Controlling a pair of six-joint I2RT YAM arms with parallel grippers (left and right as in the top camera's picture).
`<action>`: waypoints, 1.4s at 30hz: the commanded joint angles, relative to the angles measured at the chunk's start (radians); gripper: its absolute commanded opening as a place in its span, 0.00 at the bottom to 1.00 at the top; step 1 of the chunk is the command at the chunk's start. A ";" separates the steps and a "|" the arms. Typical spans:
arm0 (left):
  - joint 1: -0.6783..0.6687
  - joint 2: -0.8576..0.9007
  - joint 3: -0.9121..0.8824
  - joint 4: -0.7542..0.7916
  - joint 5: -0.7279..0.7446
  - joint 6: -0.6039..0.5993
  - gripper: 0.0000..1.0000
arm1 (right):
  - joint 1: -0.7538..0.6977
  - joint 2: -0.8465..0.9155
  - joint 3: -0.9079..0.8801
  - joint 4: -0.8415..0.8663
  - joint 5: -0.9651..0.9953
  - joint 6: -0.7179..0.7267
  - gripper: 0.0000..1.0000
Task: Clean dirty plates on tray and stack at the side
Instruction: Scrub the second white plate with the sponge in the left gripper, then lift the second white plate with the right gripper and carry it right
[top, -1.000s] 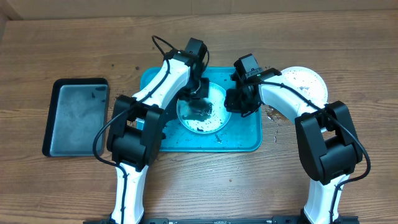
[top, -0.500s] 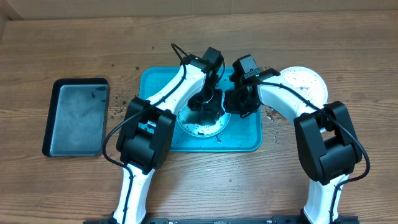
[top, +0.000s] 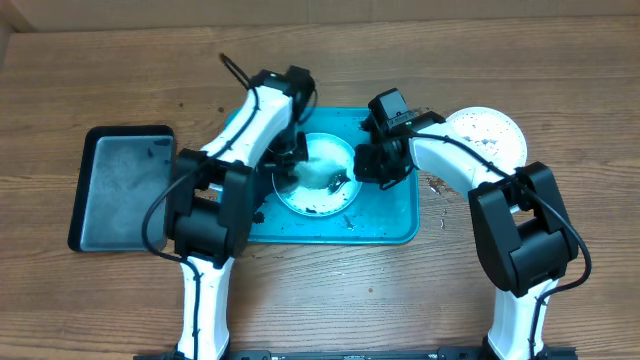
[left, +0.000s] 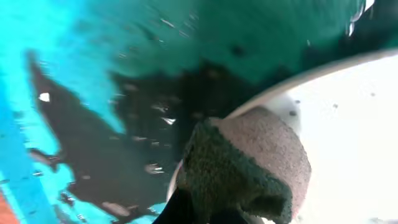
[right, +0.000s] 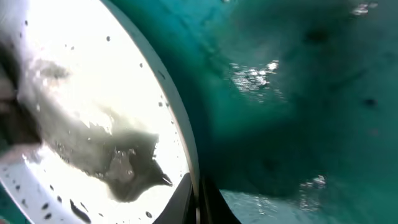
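A pale aqua plate (top: 320, 172) lies on the turquoise tray (top: 395, 215), with black grime along its lower part. My left gripper (top: 289, 162) is shut on a brown-green sponge (left: 258, 158) and presses it on the plate's left rim (left: 298, 81). My right gripper (top: 364, 164) is shut on the plate's right rim (right: 186, 155), pinching it between the jaws (right: 198, 202). A white plate (top: 490, 135) speckled with grime lies on the table, right of the tray. The yellow-green plate is out of view.
A black tray with a grey inside (top: 125, 185) lies at the left of the table. Black crumbs lie on the turquoise tray (top: 350, 222) and on the wood by its right edge (top: 437, 186).
My left gripper swept the sponge from the plate's middle to the right, then back to its left rim. The plate still shows grime. The right gripper has kept its hold.
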 joint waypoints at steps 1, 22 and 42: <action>0.135 -0.162 0.045 0.016 -0.103 -0.039 0.04 | -0.023 0.011 0.034 -0.030 0.054 -0.009 0.04; 0.707 -0.449 0.028 -0.049 0.169 0.066 0.04 | 0.165 0.010 0.534 -0.317 0.541 -0.231 0.04; 0.761 -0.443 0.016 -0.026 0.167 0.044 0.04 | 0.577 0.010 0.537 0.095 1.630 -0.984 0.04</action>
